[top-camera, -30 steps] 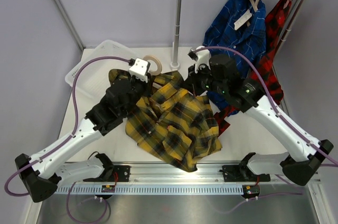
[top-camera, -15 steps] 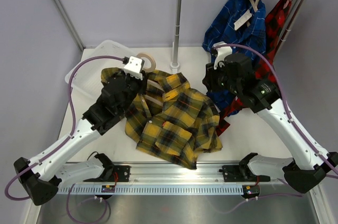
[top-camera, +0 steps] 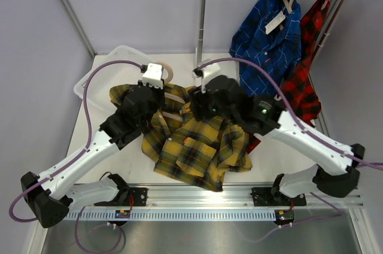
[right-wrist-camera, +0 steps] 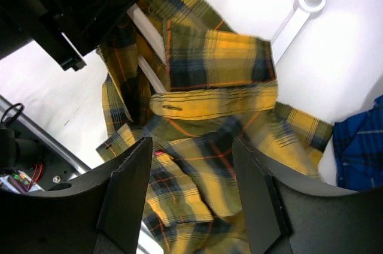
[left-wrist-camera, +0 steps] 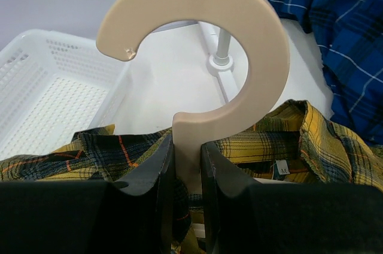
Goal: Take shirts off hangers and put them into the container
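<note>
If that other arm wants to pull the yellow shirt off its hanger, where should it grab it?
Likely the shoulder cloth beside the collar, from straight above: the yellow shirt hangs bunched and crumpled, the left tool pins the hanger by its neck, and the open right tool hangs over it.

Soft, matt woven cloth: yellow-and-black shirt [top-camera: 197, 140]. Smooth, matt, wood-like beige: hanger [left-wrist-camera: 263, 44]. Translucent white perforated plastic, slightly glossy: container [left-wrist-camera: 54, 98], far left. Satin metal pole, glossy white plastic joints: rack [top-camera: 200, 26], far. Smooth matt white: table [top-camera: 263, 167].
</note>
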`<state>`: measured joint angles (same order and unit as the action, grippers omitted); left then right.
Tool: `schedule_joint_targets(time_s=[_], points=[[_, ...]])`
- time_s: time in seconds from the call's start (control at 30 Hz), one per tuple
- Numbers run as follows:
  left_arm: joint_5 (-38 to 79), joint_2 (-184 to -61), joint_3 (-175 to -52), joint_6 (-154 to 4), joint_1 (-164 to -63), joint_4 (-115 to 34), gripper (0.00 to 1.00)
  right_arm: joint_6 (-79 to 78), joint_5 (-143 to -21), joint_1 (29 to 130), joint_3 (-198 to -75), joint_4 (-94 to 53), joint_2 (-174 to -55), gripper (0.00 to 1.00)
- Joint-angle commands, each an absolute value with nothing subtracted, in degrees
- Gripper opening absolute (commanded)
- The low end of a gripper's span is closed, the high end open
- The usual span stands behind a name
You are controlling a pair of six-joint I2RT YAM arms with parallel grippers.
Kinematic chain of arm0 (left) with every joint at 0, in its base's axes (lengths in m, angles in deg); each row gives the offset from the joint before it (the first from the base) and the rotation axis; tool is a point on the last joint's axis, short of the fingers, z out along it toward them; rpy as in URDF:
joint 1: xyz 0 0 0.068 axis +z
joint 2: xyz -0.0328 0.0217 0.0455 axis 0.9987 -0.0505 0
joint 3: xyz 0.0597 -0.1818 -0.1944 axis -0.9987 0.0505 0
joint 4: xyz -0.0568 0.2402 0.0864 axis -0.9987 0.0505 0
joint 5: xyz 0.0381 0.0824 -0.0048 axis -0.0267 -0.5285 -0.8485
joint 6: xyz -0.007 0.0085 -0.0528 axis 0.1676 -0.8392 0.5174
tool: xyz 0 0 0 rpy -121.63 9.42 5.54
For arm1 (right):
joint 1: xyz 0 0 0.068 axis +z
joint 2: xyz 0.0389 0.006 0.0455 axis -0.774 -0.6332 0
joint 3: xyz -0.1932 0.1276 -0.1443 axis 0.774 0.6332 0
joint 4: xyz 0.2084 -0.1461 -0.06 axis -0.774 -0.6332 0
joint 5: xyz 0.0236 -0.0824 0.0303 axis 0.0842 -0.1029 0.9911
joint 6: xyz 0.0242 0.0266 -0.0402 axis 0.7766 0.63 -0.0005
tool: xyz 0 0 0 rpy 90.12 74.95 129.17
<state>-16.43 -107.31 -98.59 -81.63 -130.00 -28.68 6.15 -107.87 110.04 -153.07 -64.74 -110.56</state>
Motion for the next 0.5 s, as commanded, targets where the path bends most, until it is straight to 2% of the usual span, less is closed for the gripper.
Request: schedule_joint_targets(time_s=[0.0,0.17,0.3,0.4,0.47], points=[[-23.2,-107.1,-101.6,-78.6,-129.9,-31.6,0.0,11.4,-121.5,115.2,-158.0,-67.1,-117.8,0.71],[-25.6,-106.7,-101.5,-77.7,-129.9,-30.9,0.0,15.0,-128.5,119.2,-164.2,-70.3,-126.5,0.74],[-26.5,-106.1,-101.4,-77.6,-129.9,-31.0,0.0,16.6,-131.1,119.3,-165.0,-68.8,-128.7,0.74],[-26.6,-105.6,-101.3,-77.5,-129.9,-30.9,0.0,17.8,-135.0,119.3,-166.3,-70.1,-130.6,0.7],[-26.5,-105.6,-101.3,-77.5,-129.9,-30.9,0.0,18.1,-136.8,119.3,-167.4,-71.0,-131.8,0.65]])
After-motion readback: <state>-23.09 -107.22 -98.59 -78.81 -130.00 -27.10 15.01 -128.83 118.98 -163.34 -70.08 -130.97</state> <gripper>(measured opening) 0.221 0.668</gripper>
